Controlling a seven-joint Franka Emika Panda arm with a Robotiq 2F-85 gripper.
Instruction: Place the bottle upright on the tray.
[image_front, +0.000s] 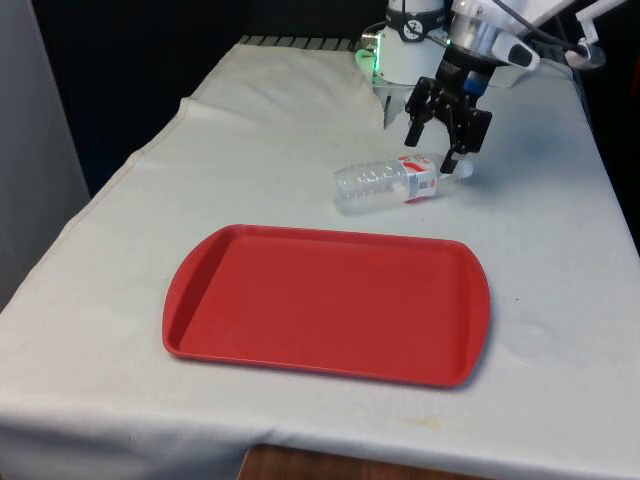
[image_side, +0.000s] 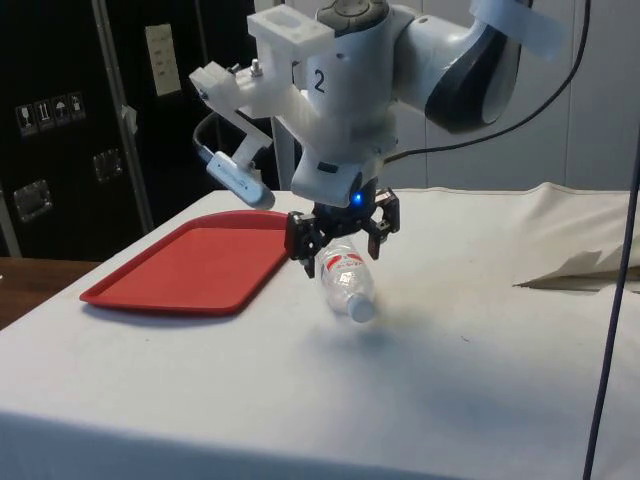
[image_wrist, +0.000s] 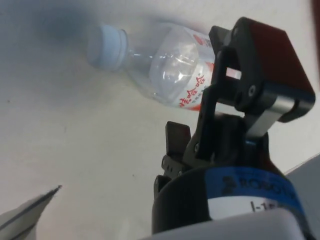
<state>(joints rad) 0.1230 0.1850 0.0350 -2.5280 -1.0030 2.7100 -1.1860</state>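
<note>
One red tray (image_front: 325, 305) is lying flat near the table's (image_front: 250, 150) front edge, nothing on it. One clear plastic bottle (image_front: 385, 184) is lying on its side on the white cloth just behind the tray's far rim, white cap (image_front: 464, 171) pointing to the front view's right. The gripper (image_front: 447, 135) is hovering above the capped end, fingers (image_front: 415, 125) spread apart and empty. The wrist view is showing the bottle's red-printed label (image_wrist: 192, 92).
</note>
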